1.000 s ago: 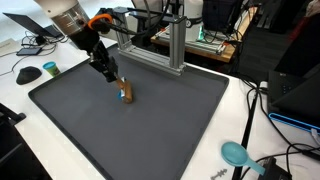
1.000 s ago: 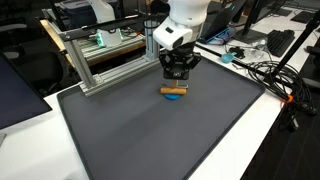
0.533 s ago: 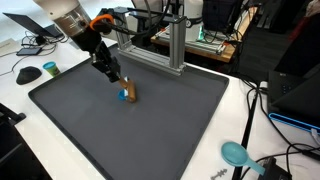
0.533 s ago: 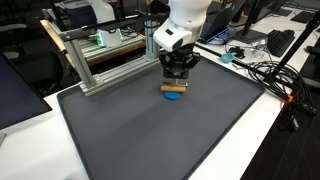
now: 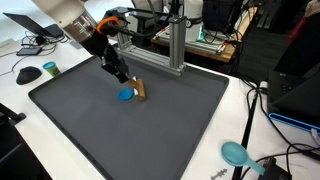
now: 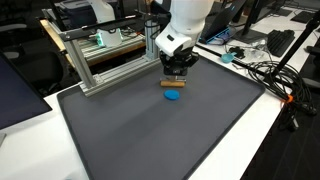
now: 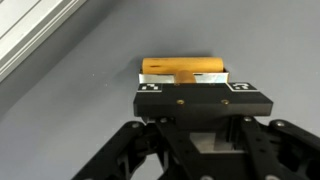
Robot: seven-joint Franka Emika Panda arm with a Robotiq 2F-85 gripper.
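In an exterior view, the gripper (image 5: 122,76) hangs tip-down over the upper left of the dark mat (image 5: 150,130), which lies on the white desk (image 5: 15,92). The roller (image 5: 141,90), tan wood, is held at the tip, resting on the mat. A blue disc (image 5: 126,96) sits at the roller's left end. A metal frame (image 5: 176,45) is at top centre, a mouse (image 5: 50,68) far left, a teal thing (image 5: 235,153) bottom right.

In an exterior view from another spot, the gripper (image 6: 178,71) is top centre w/ the roller (image 6: 174,84) directly under it, held crosswise. The disc (image 6: 174,96) is just below that, the frame (image 6: 90,60) to the left, the mat (image 6: 150,140) filling the middle.

Wrist view: the gripper (image 7: 198,100) fills the bottom half. The jaws are partway open, closed on the roller. The roller is held crosswise btwn them, on the grey mat (image 7: 70,110).
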